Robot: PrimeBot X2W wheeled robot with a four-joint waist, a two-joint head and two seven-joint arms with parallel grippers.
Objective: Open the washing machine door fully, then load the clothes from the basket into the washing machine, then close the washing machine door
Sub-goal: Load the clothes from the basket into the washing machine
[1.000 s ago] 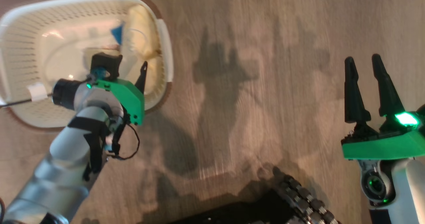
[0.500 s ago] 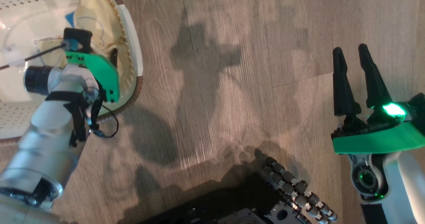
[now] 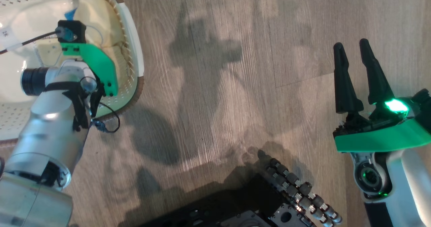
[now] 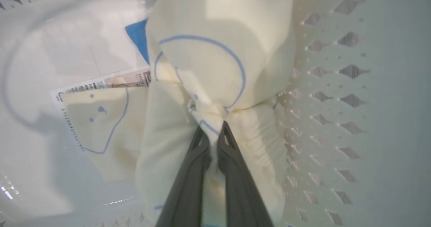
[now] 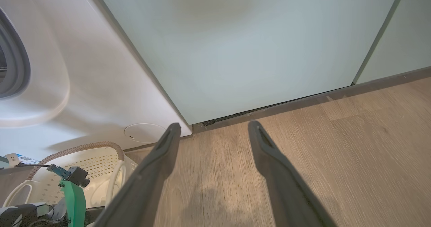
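The left end effector [image 4: 211, 127] reaches down into the cream-white perforated plastic basket with a brown rim [image 3: 133, 57]. Its two dark fingers [image 4: 192, 173] are pinched together on a bunched fold of the clothes [image 4: 208, 62], pale yellow soft garments with thin blue line-drawn bear faces. The clothes lie inside the basket, heaped against its perforated side wall, and partly cover the printed paper label [image 4: 111, 82] on the basket's bottom. A small blue tag [image 4: 138, 38] shows at their edge, toward the basket's middle. The right end effector [image 3: 351, 43] hangs well apart from the basket, over the wood-grain plank floor [image 3: 235, 85], its fingers spread wide with nothing between them. The basket stands on that floor just in front of the large white washing machine [image 5: 84, 85], whose round service flap [image 5: 144, 132] sits just above the basket's rim in the right wrist view. A pale mint-green cabinet panel [image 5: 252, 45] stands beside the machine, on the side away from the basket
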